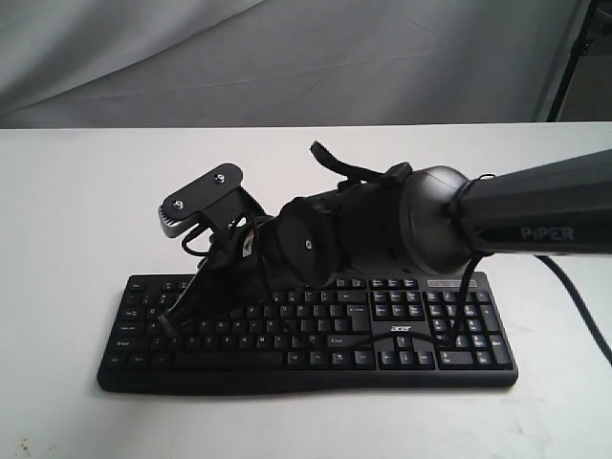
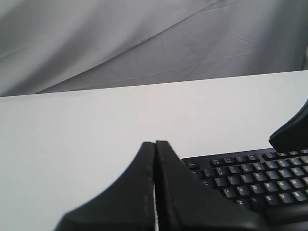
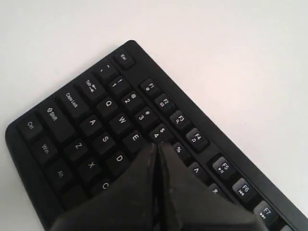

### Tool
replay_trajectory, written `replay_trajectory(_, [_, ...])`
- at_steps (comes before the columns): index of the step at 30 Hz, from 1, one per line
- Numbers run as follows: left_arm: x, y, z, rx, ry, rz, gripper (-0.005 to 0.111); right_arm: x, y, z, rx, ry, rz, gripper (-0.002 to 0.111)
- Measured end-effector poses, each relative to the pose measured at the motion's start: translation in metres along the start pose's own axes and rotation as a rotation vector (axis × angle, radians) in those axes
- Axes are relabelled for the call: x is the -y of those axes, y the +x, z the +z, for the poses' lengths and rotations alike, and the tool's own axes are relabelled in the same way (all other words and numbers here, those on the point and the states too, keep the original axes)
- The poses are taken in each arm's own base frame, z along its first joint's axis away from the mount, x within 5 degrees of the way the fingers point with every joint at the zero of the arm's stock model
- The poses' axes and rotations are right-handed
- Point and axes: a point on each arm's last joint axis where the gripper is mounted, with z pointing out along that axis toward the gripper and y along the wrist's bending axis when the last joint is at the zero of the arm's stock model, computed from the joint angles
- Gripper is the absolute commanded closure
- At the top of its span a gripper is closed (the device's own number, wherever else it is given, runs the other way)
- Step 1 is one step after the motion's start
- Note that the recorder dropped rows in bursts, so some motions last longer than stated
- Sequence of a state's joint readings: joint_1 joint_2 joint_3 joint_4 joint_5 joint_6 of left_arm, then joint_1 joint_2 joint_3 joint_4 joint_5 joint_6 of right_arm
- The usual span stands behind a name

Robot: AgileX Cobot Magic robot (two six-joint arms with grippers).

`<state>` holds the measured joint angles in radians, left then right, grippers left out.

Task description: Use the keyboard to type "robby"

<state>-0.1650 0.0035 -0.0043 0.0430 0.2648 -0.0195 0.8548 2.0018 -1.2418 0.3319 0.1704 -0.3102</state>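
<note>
The keyboard [image 1: 287, 356] is lying flat on the white table [image 1: 76, 210], toward 6 o'clock in the exterior view, with its long side running from 9 to 3 o'clock and the acer logo [image 1: 400, 329] toward its 3 o'clock part. It is looking like a light, stiff plastic body, so it is probably sliding easily on the smooth table if a push is coming from the side. The keys are small and springy; no grasp is needed, only a short press straight down on the middle of one key cap.

The right gripper [image 1: 167, 323] is reaching across to the 9 o'clock end of the keyboard. Its fingers [image 3: 144, 168] are pressed together into one narrow tip, holding nothing. In the right wrist view the tip is standing just beside the E key [image 3: 135, 138] and the 4 key [image 3: 158, 132], so it is most likely aiming at R, the first letter; whether it is touching the key, the pictures are not showing.

The left gripper [image 2: 155, 144] is also clenched and empty, held well above the table, out of the exterior view.
</note>
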Motion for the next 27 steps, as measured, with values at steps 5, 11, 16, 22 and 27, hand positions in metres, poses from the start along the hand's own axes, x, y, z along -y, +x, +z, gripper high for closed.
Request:
replay_trajectory(5, [0.000,0.000,0.000,0.000,0.000,0.000,0.107,0.009,0.017,0.005,-0.011,0.028,0.041,0.108])
replay_trajectory(11, [0.000,0.000,0.000,0.000,0.000,0.000,0.107,0.014,0.026,0.012,-0.005,0.049,0.049,0.108])
replay_trajectory(16, [0.000,0.000,0.000,0.000,0.000,0.000,0.107,0.019,0.027,0.013,-0.004,0.059,0.059,0.108])
replay_trajectory(22, [0.000,0.000,0.000,0.000,0.000,0.000,0.107,0.019,0.027,0.013,-0.008,0.057,0.060,0.108])
replay_trajectory(27, [0.000,0.000,0.000,0.000,0.000,0.000,0.107,0.017,0.028,0.013,-0.022,0.050,0.057,0.108])
